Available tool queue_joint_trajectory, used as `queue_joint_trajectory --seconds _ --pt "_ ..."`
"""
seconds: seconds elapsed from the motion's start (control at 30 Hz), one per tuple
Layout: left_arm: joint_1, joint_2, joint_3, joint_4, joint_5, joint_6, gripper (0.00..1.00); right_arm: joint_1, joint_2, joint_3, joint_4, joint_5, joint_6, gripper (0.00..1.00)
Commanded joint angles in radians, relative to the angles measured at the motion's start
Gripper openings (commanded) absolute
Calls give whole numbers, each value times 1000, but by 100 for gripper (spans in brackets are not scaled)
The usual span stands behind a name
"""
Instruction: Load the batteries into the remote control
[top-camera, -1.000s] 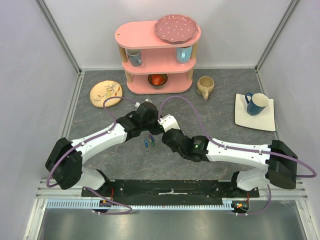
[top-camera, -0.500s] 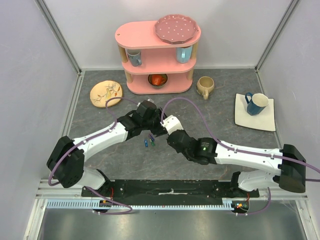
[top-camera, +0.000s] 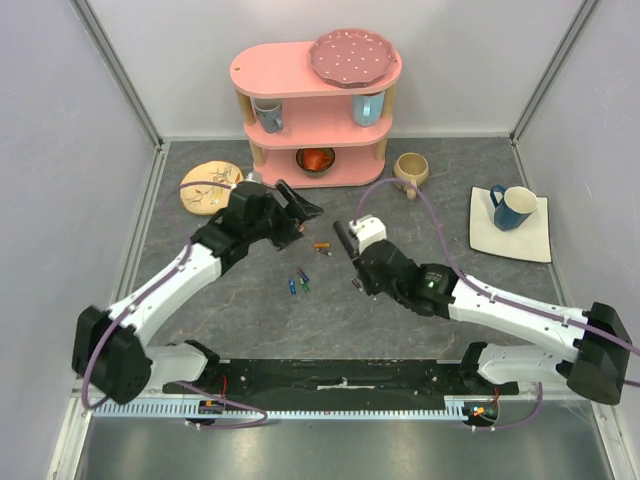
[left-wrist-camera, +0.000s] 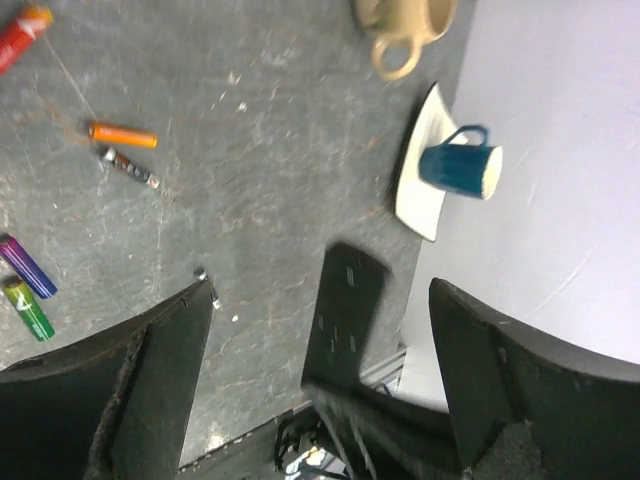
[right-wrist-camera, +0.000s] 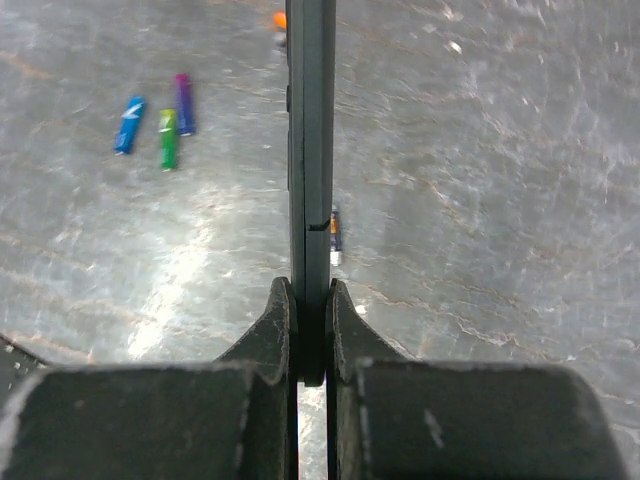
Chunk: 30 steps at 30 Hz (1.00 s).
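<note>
The remote control is a slim black bar, seen edge-on in the right wrist view, and my right gripper is shut on its near end. From above, the remote control is lifted at the table's middle in the right gripper. My left gripper stands open and empty to its left, apart from it. Batteries lie loose on the table: blue, green, purple, orange, red and a dark one.
A pink shelf unit with cups, a bowl and a plate stands at the back. A beige mug and a patterned plate flank it. A blue mug sits on a white square plate at the right.
My left gripper has opened and pulled back to the upper left, away from the remote control. The right gripper has closed on the remote control and carried it slightly right and back.
</note>
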Motion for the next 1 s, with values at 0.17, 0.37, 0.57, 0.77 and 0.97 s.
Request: queue_joint_trajectory --seconds 0.17,0.37,0.57,0.77,0.97 --pt "21 -294 -144 -8 67 209 90 -495 110 -125 263 -551 141 0" --pt "21 -550 -438 97 144 168 86 -632 330 -135 416 -745 202 0" --pt "21 -638 -509 66 152 167 86 -661 453 -106 461 -742 215 1" --pt "21 -621 -537 75 182 165 86 -664 503 -66 375 -681 182 30" --pt "21 -612 -549 87 193 157 86 -663 516 -53 307 -628 156 51"
